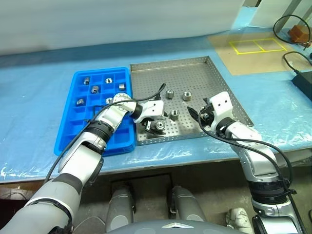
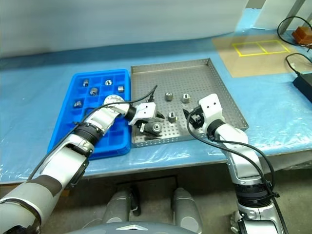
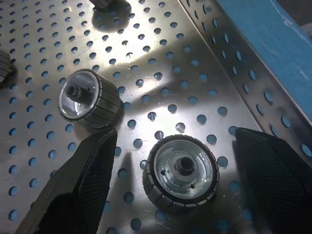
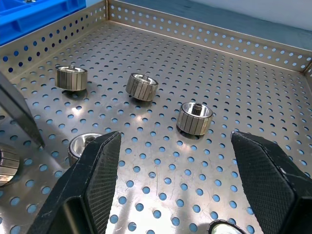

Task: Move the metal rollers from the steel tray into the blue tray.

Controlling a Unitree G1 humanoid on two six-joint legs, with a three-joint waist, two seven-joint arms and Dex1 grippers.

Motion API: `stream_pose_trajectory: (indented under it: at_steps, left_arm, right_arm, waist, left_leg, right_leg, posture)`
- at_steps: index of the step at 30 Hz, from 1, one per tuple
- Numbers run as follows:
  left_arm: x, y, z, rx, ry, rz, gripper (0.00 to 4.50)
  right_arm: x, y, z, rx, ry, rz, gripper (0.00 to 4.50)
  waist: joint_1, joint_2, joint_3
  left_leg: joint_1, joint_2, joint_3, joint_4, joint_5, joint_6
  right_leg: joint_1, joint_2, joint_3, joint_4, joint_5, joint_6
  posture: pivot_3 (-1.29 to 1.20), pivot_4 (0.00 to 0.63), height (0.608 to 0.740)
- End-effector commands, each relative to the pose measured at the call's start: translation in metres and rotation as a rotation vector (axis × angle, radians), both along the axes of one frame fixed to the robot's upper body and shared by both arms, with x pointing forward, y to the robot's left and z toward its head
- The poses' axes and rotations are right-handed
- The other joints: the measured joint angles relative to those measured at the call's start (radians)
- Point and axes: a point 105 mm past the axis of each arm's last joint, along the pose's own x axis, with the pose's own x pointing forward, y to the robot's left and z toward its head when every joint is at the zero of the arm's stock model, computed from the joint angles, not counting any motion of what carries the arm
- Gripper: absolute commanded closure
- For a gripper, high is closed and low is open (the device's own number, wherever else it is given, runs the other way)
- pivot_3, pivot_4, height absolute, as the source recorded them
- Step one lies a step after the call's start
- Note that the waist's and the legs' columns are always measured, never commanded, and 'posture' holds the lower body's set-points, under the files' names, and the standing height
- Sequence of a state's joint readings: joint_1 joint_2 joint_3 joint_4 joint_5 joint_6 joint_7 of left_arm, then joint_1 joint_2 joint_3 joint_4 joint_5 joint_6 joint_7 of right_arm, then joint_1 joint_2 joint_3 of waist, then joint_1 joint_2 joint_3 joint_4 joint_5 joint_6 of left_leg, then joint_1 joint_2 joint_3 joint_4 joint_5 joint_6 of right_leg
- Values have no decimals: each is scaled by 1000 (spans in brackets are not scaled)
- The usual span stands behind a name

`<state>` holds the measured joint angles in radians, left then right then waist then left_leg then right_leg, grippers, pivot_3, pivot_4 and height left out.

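Hovering with fingers spread, the left gripper [image 3: 175, 180] is straddling a ribbed silvery metal roller [image 3: 181, 173] on the perforated steel tray [image 1: 195, 73]; centring before squeezing looks wise. The right gripper [image 4: 180, 185] is waiting open nearby.

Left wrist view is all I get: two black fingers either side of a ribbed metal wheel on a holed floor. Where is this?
Observer: That is the left gripper, open around a roller at the near left corner of the steel tray. A blue tray lies right beside it.
Operator: Is anything in the blue tray?
Observer: Yes, at least five rollers, each in its own compartment, towards the far end.
Operator: What is the other arm doing?
Observer: The right gripper hangs open over the near right part of the steel tray, holding nothing.
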<state>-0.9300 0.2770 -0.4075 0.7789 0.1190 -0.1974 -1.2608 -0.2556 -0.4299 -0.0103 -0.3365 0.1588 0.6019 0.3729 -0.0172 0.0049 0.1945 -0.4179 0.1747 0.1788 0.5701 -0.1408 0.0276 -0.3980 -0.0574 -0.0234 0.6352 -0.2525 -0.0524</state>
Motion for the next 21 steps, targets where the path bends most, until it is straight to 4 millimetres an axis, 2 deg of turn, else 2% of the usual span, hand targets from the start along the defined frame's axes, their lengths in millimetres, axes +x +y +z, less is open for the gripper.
stream_pose_trajectory:
  at_steps: [1, 6, 9, 11, 13, 16, 18, 21]
  left_arm:
    - [0, -1, 0, 18, -36, -9, 447]
    - [2, -1, -3, 34, -55, 2, 447]
    - [-3, 0, -3, 28, -49, -34, 1012]
    - [3, -1, -3, 26, -72, 5, 1625]
    - [4, -1, -4, 30, -84, 7, 1625]
    - [-3, -4, 0, 1, -78, -44, 2203]
    - [7, -7, 2, -9, -99, 30, 2748]
    - [8, -8, 10, -42, -119, 31, 2748]
  right_arm:
    - [-1, 2, 12, -5, -50, 7, 828]
    - [0, 3, 13, -7, -53, 9, 828]
    - [1, 2, 13, -9, -54, 8, 787]
    - [1, 3, 13, -10, -55, 8, 787]
    - [2, 3, 13, -10, -56, 9, 787]
    - [3, 4, 14, -8, -58, 9, 787]
    - [3, 4, 14, -7, -59, 9, 787]
    - [3, 4, 14, -7, -60, 11, 787]
  waist:
    - [0, 0, 0]
    - [0, 0, 0]
    - [0, 0, 0]
    - [0, 0, 0]
    - [0, 0, 0]
    - [1, 0, 0]
    - [0, 0, 0]
    - [1, 0, 0]
  left_leg:
    - [0, 0, 0, 0, 0, 0]
    - [0, 0, 0, 0, 0, 0]
    - [1, 0, 0, 1, 0, 0]
    - [1, 0, 0, 1, 0, 0]
    - [1, 0, 0, 1, 0, 0]
    - [1, 0, 0, 1, 0, 0]
    - [2, 0, 0, 1, 0, 0]
    - [2, 0, 0, 1, 0, 0]
  right_leg:
    - [0, 0, 0, 0, 0, 0]
    - [1, 0, 0, 0, 0, 0]
    - [1, 0, 0, 0, 0, 0]
    - [1, 0, 0, 0, 0, 0]
    - [1, 0, 0, 0, 0, 0]
    - [2, 0, 0, 0, 0, 0]
    - [2, 0, 0, 0, 0, 0]
    - [2, 0, 0, 0, 0, 0]
  posture:
    - [-442, 150, 740]
    - [-440, 150, 740]
    - [-438, 150, 740]
    - [-436, 150, 740]
    - [-434, 150, 740]
    - [-430, 150, 740]
    - [-428, 150, 740]
    - [-424, 150, 740]
